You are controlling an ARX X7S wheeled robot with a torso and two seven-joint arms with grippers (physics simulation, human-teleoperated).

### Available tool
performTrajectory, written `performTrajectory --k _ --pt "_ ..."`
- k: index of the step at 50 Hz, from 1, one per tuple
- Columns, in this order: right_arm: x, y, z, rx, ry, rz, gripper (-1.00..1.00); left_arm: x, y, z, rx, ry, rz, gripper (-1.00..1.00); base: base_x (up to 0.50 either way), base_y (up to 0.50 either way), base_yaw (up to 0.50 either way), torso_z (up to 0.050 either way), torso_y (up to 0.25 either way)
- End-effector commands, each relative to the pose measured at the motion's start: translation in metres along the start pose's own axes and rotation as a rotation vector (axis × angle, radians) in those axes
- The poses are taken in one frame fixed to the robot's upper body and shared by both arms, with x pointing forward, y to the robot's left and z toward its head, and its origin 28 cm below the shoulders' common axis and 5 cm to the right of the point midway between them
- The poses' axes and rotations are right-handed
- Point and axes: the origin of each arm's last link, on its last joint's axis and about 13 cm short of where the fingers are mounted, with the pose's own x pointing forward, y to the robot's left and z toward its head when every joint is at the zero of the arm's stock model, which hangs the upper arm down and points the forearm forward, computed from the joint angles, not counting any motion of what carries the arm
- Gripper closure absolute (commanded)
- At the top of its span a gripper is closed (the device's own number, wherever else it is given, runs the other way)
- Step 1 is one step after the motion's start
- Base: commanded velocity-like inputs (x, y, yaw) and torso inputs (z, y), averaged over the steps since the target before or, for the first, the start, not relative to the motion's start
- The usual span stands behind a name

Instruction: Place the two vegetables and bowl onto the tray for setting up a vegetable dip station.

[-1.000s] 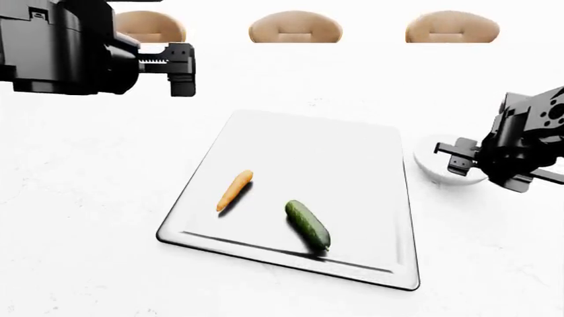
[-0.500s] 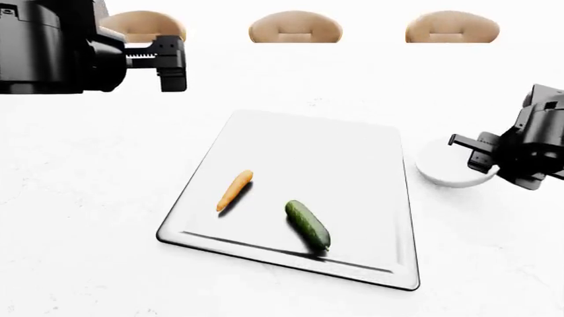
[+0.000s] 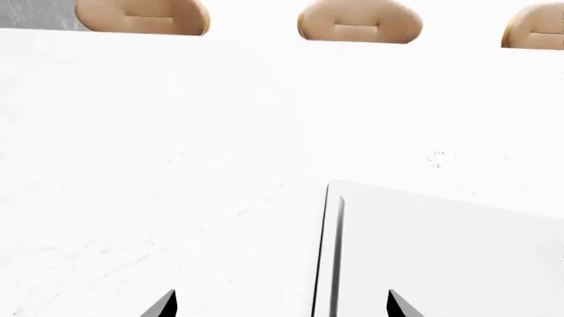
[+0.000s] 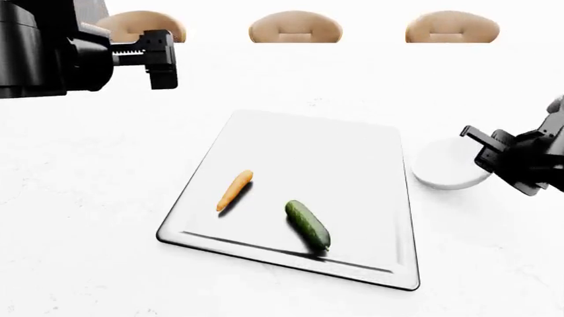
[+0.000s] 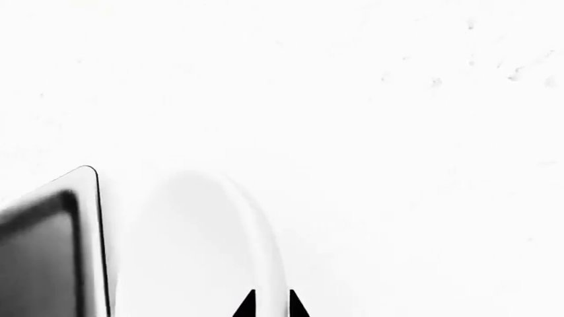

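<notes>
The tray (image 4: pixel 352 152) lies at the table's middle, with the orange carrot (image 4: pixel 234 190) and the dark green cucumber (image 4: pixel 308 225) lying apart on its near half. The white bowl (image 4: pixel 445 168) stands on the table just off the tray's right edge. My right gripper (image 4: pixel 481 149) is at the bowl's right side; in the right wrist view its fingertips (image 5: pixel 271 307) stand close together with the bowl's rim (image 5: pixel 255 238) between them. My left gripper (image 4: pixel 163 59) hangs open and holding nothing, high at the far left, over the table beside the tray's corner (image 3: pixel 335 191).
Three tan chair backs (image 4: pixel 294 28) line the table's far edge. White tabletop (image 4: pixel 88 198) spreads to the left of the tray and in front of it. A corner of the tray (image 5: pixel 53 251) shows next to the bowl in the right wrist view.
My right gripper has shifted right to the bowl's right rim and its fingers have narrowed from wide open. My left arm has drawn back to the left and up.
</notes>
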Motion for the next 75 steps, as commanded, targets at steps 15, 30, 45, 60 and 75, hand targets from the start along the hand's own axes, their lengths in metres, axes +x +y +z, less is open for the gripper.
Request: performTrajectory --k 15,30,45,60,75 --pt "-0.014 -0.030 -0.013 0.237 -0.054 0.181 1.00 -0.011 0.006 -0.005 -0.027 -0.027 0.007 -1.00 0.00 0.00 0.00 0.000 0.000" --pt "-0.030 -0.028 -0.016 0.309 -0.062 0.380 1.00 -0.011 0.006 -0.007 -0.038 -0.040 -0.008 -1.00 0.00 0.00 0.00 0.000 0.000" --pt "-0.050 0.003 -0.011 0.158 -0.016 0.373 1.00 -0.010 0.009 -0.014 -0.051 -0.049 -0.022 -1.00 0.00 0.00 0.00 0.000 0.000" --pt "-0.080 0.038 -0.004 -0.034 0.024 0.378 1.00 0.005 0.008 -0.012 -0.059 -0.043 -0.048 -1.00 0.00 0.00 0.00 0.000 0.000" --pt "-0.071 0.042 -0.012 0.024 0.058 0.487 1.00 0.005 0.006 -0.014 -0.068 -0.046 -0.058 -1.00 0.00 0.00 0.00 0.000 0.000"
